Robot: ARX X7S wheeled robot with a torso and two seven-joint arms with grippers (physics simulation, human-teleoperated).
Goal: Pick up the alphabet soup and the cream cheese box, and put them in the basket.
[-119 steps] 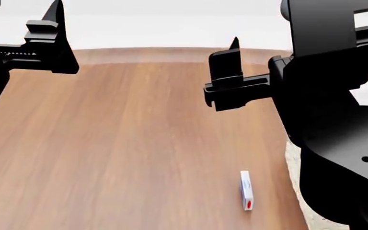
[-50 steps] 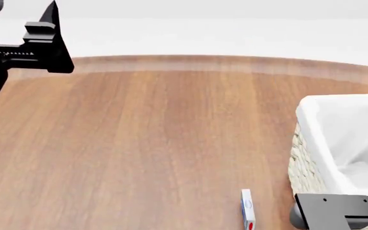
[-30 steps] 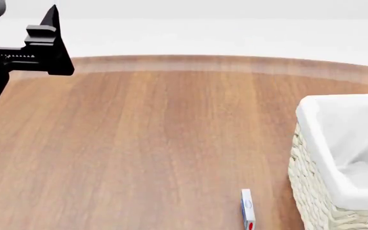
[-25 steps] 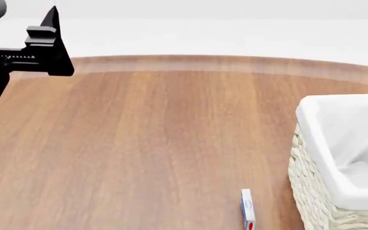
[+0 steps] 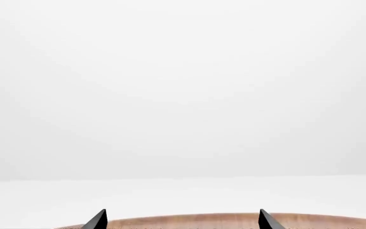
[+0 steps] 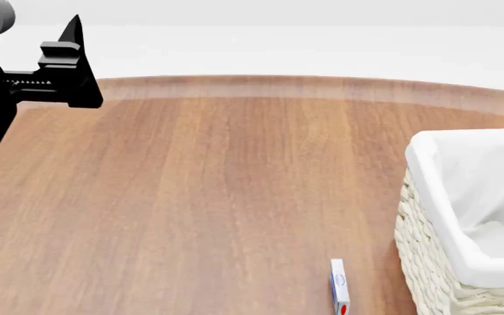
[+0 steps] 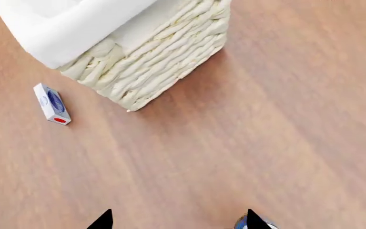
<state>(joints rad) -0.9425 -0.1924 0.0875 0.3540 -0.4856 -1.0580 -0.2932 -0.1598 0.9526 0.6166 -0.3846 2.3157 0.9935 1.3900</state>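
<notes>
The cream cheese box (image 6: pixel 340 295) lies flat on the wooden table, just left of the basket (image 6: pixel 427 230); the right wrist view also shows the box (image 7: pixel 51 103) and a corner of the basket (image 7: pixel 151 62). My right gripper (image 7: pixel 178 220) is open over bare table, well away from both and out of the head view. A blue-grey rounded sliver (image 7: pixel 240 223) sits beside one of its fingertips, too little to tell whether it is the alphabet soup. My left gripper (image 5: pixel 181 220) is open and empty, held high at the table's far left; one finger (image 6: pixel 71 46) shows in the head view.
The round wooden table (image 6: pixel 217 184) ends in a curved far edge (image 6: pixel 278 85), with white floor beyond it. The basket's white cloth liner (image 6: pixel 480 190) folds over its rim.
My right arm, which filled the right of the head view and covered the basket, has dropped out of that view, baring the basket. The left gripper has barely shifted.
</notes>
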